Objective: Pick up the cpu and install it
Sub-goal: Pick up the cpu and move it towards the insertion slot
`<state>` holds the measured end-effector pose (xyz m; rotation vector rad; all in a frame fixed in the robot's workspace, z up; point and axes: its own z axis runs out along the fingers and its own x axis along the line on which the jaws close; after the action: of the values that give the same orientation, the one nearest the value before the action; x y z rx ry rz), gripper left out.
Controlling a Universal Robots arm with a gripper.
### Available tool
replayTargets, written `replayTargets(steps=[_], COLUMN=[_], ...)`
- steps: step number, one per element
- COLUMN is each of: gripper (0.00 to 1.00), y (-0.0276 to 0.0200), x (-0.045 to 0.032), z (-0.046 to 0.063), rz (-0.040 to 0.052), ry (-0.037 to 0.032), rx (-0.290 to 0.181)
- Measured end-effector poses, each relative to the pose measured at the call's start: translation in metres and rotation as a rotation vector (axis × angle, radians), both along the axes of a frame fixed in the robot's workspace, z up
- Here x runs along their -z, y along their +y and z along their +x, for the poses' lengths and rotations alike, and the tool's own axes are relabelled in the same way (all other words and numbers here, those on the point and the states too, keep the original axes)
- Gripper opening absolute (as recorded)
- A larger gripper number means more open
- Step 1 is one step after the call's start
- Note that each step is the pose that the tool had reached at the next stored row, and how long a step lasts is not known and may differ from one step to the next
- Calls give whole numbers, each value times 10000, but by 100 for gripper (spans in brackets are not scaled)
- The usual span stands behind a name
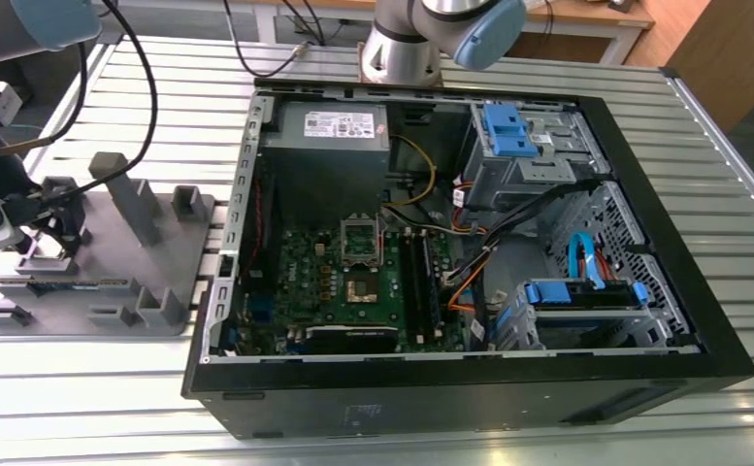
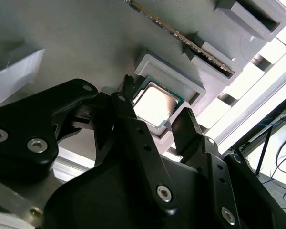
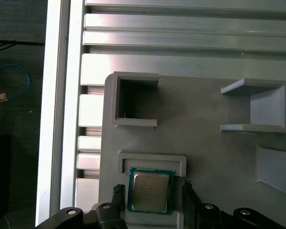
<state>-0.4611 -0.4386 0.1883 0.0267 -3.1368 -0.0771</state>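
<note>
We see the cpu (image 3: 150,192) lying flat in its recess on the grey holder plate (image 3: 205,143), and our fingers (image 3: 117,192) stand released, one just beside each side.

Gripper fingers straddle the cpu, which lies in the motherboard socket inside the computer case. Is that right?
Not quite. The fingers of the gripper do straddle the cpu, but it lies instead in a grey holder on the fixture plate, as both wrist views show.
</note>
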Motion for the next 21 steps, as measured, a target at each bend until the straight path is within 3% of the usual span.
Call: replayTargets(steps=[21], gripper=[59], y=[6], x=[71], z=[-12], rz=[0], ry=[1], rx=[-1])
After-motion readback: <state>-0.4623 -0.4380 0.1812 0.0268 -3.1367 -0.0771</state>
